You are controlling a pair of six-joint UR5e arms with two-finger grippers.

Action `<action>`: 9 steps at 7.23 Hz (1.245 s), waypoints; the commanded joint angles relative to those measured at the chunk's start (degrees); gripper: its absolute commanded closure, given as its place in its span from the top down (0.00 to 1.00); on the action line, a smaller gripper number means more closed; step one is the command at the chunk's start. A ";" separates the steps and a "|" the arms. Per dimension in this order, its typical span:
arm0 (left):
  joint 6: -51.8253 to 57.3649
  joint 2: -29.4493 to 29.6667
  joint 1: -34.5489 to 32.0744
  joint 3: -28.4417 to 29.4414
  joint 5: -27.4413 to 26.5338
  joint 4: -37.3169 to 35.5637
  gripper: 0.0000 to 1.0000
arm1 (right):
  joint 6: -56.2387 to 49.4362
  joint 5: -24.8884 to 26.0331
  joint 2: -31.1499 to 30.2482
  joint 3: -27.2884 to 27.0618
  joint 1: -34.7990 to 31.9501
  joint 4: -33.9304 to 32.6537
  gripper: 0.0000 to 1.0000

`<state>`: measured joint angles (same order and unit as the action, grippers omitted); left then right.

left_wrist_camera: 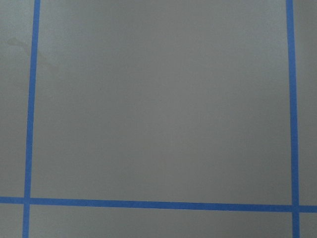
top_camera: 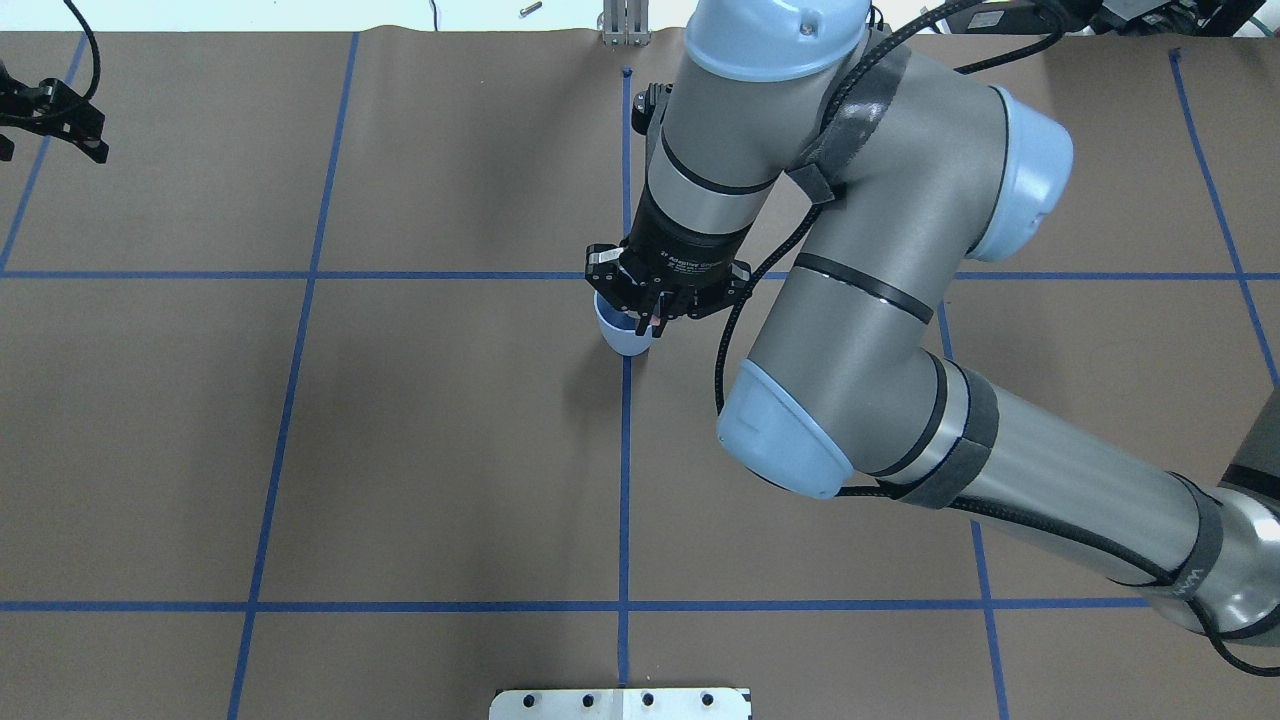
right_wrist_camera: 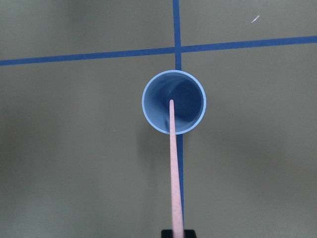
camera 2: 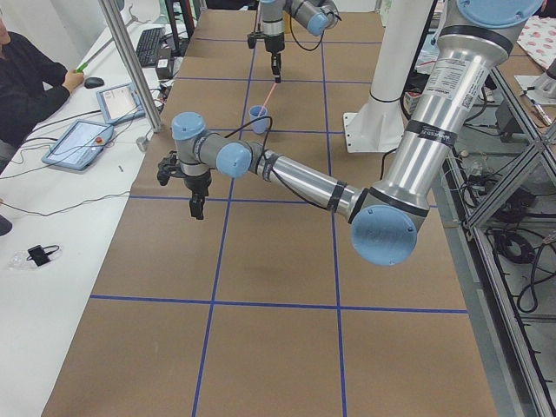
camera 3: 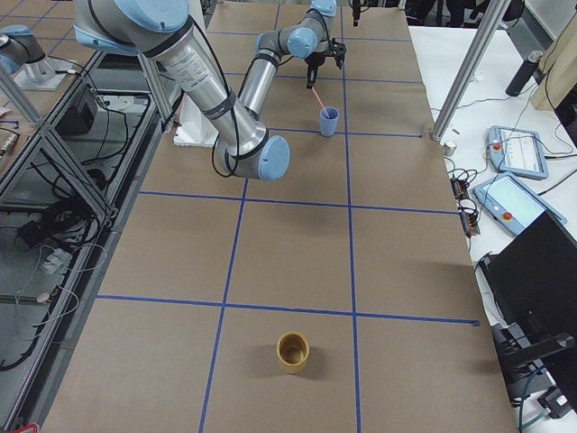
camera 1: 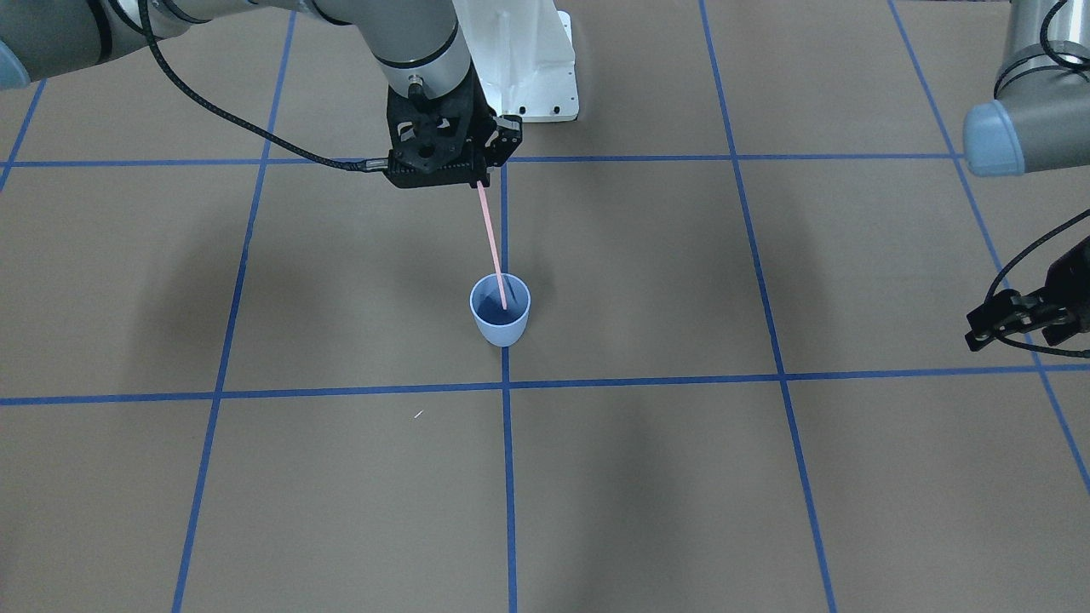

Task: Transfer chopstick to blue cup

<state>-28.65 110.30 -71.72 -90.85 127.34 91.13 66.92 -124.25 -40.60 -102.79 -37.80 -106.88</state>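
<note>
The blue cup (camera 1: 500, 328) stands upright on the brown table where two blue tape lines meet. My right gripper (camera 1: 481, 174) is above and behind it, shut on the top end of the pale pink chopstick (camera 1: 492, 247). The stick hangs down at a slant, with its lower tip inside the cup's mouth. In the right wrist view the chopstick (right_wrist_camera: 172, 163) runs from the fingertips into the cup (right_wrist_camera: 148, 111). In the overhead view the right gripper (top_camera: 650, 322) partly hides the cup (top_camera: 618, 342). My left gripper (top_camera: 48, 118) is open and empty at the far left, well away from the cup.
A yellow-brown cup (camera 3: 292, 352) stands far off near the table's right end. The white robot base plate (camera 1: 536, 77) is behind the cup. An operator (camera 2: 26, 82) and tablets (camera 2: 78, 143) are on a side table beyond the far edge.
</note>
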 commanded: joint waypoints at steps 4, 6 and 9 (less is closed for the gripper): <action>-0.09 0.09 0.00 -0.03 0.02 0.01 0.99 | -0.74 0.06 1.14 5.49 0.36 0.53 0.48; -0.61 0.61 0.17 -0.20 -0.07 0.01 0.99 | -0.04 -0.03 1.66 6.02 0.09 1.14 0.99; -0.18 0.44 -0.17 -0.29 0.36 0.01 0.99 | 0.58 -0.46 2.29 3.84 -4.63 0.45 1.00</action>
<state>-28.86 110.72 -71.64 -91.02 127.38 91.14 67.34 -124.44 -38.23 -97.61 -39.75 -106.19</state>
